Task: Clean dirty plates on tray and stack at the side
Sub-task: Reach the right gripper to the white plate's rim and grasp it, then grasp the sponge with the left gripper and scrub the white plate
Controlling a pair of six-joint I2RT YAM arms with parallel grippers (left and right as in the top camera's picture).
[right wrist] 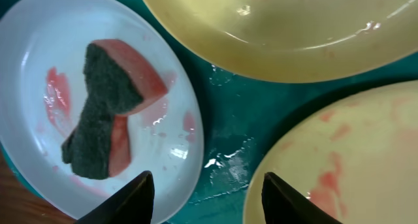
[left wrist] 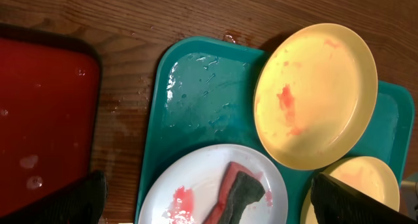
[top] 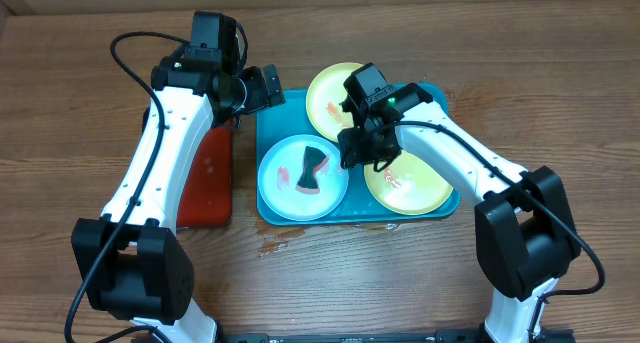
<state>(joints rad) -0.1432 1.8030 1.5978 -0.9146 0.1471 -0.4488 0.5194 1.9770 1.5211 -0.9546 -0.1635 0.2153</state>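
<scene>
Red-smeared plates sit on the wet teal tray, left and right jaws apart and empty.

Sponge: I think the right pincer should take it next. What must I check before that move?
1. Sponge lies free on blue plate: ok.
2. Right pincer open and empty: ok.
3. Right pincer centred over sponge: not ok, the sponge sits off to one side.
4. Left pincer open and empty: ok.
5. Far yellow plate and near yellow plate on tray: ok.
6. Plates clean: not ok, red smears on all three.
</scene>
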